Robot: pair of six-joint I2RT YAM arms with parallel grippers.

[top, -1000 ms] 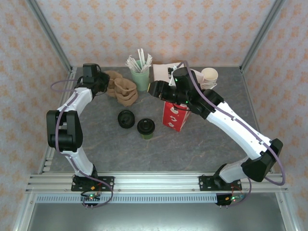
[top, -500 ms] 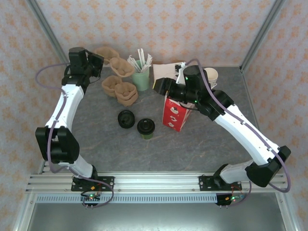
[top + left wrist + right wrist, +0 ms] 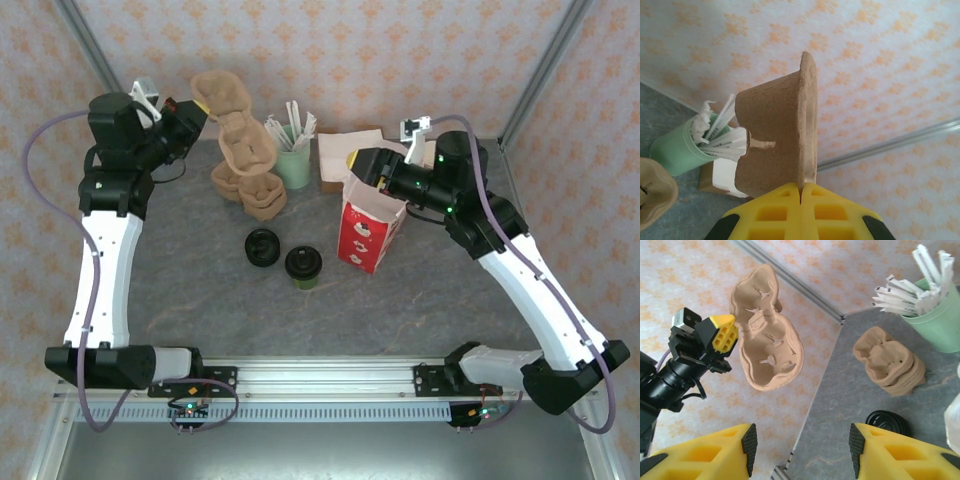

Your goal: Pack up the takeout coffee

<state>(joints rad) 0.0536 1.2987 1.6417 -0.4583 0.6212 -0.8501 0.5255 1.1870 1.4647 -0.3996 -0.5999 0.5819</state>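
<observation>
Fingers of the left tool are pressed together on the thin rim of a brown pulp cup carrier, which it holds up in the air at the back left, in front of the patterned wall. In the left wrist view the left tool has its yellow fingers meeting on the edge of the carrier, with no gap between them. From the right wrist view the carrier hangs tilted, its cup hollows facing the camera, well clear of the grey surface.

Below and right of it a stack of more carriers sits on the surface, just beside a green cup full of white sticks. Nearer the arms' bases lies a flat black lid, and just right of that stands the takeout coffee, upright with its black lid on, near the red bag but apart from it. The bag stands open-topped at centre right.

The right tool hovers over the bag's mouth. Its yellow fingers are spread well apart, and the right tool grips nothing.
</observation>
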